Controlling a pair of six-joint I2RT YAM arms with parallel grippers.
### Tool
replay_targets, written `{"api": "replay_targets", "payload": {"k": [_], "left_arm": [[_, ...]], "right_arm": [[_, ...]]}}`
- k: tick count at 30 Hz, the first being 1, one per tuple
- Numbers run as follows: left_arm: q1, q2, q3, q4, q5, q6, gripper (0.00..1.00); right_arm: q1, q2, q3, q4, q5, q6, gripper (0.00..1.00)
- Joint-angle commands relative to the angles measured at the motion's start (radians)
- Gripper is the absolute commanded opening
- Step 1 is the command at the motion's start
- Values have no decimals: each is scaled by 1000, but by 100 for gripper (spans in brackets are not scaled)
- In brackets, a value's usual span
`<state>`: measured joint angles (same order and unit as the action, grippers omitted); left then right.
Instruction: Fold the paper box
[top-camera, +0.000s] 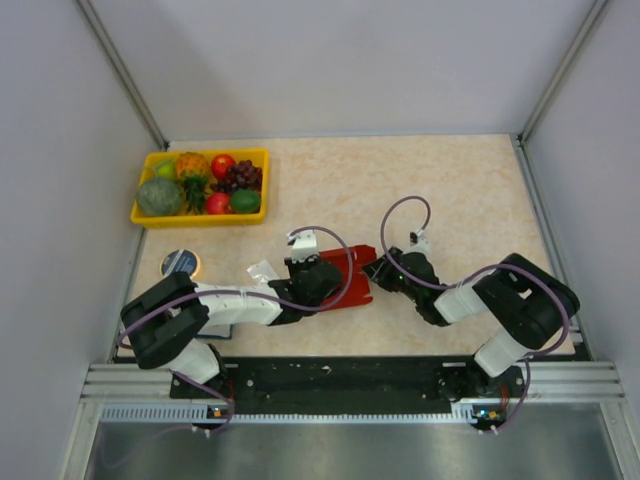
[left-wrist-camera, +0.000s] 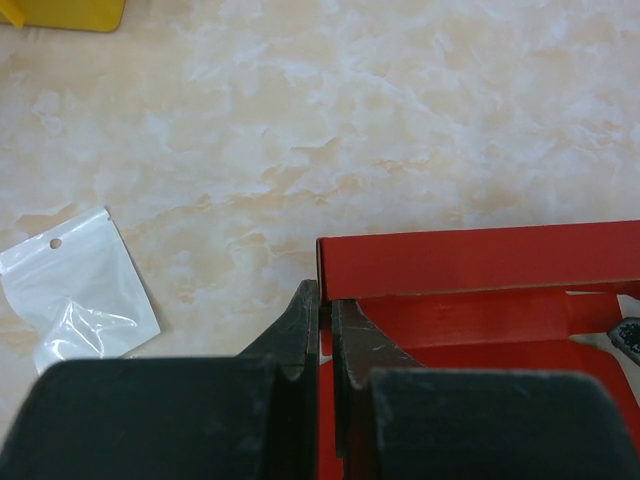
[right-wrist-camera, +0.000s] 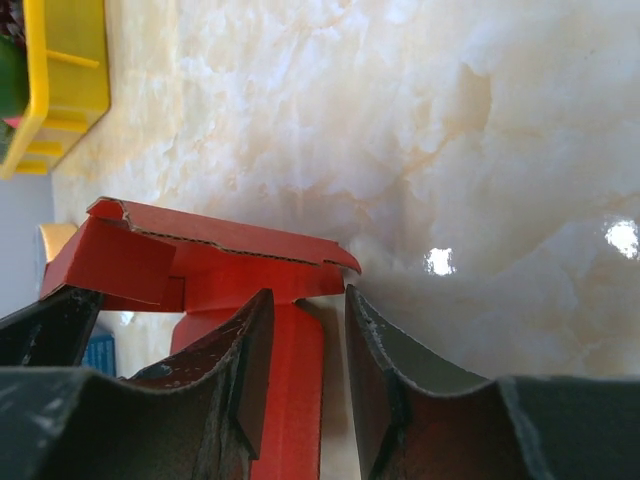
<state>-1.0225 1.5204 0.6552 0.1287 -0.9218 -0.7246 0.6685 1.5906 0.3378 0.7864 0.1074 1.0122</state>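
On the table (top-camera: 450, 190), the paper box (top-camera: 338, 272) sits near centre between my arms, walls partly up. Left gripper (left-wrist-camera: 322, 345) is clamped on its left wall. Right gripper (right-wrist-camera: 308, 335) has its jaws apart, straddling an end flap. Next: pinch the flap and fold it inward.

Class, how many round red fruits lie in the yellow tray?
2. One red fruit at the far side of the yellow tray, beside the grapes; the other red fruit at its near side. More may be hidden.
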Motion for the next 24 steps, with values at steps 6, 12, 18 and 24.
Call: {"api": "replay_targets", "payload": {"k": [6,12,18,24], "left_arm": [[-2,-17,30,-17,44,-142,0],[-4,6,69,-87,32,-176,0],[-11,20,93,-121,-8,-164,0],[-28,26,110,-153,-48,-156,0]], "right_arm": [[-14,40,-55,201,2,207,29],[-10,-6,-52,143,52,186,17],[-7,-58,-39,51,104,118,23],[-1,-70,-7,14,103,78,12]]}}
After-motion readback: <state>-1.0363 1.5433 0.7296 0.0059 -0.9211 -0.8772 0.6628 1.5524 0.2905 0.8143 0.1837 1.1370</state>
